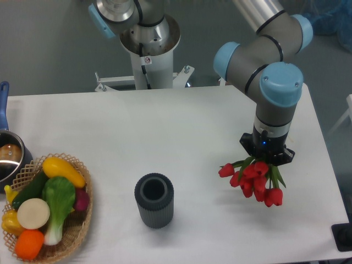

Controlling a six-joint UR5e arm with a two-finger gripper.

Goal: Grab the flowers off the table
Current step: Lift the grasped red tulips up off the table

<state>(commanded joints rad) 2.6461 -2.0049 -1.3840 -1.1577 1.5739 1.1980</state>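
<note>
red flowers (254, 181) just under the gripper (267, 160) — fingers hidden

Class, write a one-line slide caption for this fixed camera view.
Gripper holds red flowers above the white table, right of a dark cup and basket.

Woven wicker basket (82, 220); matt white table (181, 126); ribbed dark cup (154, 200).

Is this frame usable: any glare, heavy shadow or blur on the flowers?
Fixed camera: even, soft light; the flowers look sharp, casting only a faint shadow on the table. The white tabletop is bright, but not blown out. The gripper hides the stems, and its fingers cannot be seen.
</note>
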